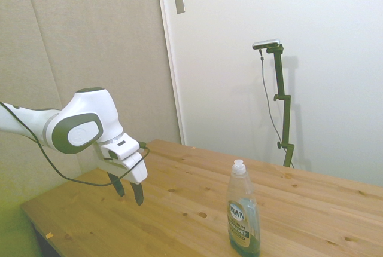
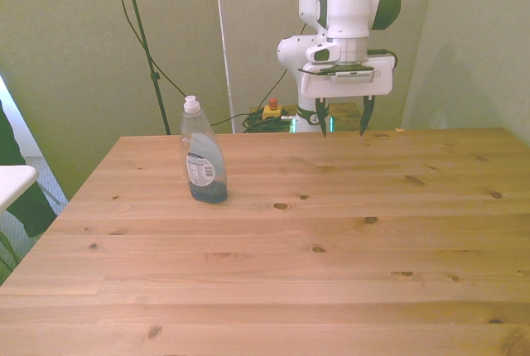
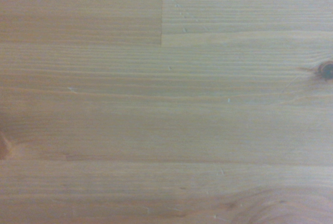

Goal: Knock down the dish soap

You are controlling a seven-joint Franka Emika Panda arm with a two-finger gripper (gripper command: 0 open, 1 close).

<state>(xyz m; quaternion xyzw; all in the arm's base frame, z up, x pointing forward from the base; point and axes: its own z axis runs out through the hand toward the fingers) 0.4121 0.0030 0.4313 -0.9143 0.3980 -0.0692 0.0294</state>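
Observation:
The dish soap (image 2: 202, 154) stands upright on the wooden table (image 2: 273, 257), a slim clear bottle with teal liquid low inside, a white cap and a label. In the side view the dish soap (image 1: 243, 212) sits near the front edge. My gripper (image 2: 343, 126) hangs open and empty above the far edge of the table, well off toward the front view's right of the bottle. From the side, the gripper (image 1: 128, 192) is far to the left of the bottle, fingers pointing down. The wrist view holds only bare wood (image 3: 166, 109).
A yellow box with a red button (image 2: 272, 110) and cables lie behind the table. A white object (image 2: 12, 184) juts in at the front view's left edge. Walls stand behind the table.

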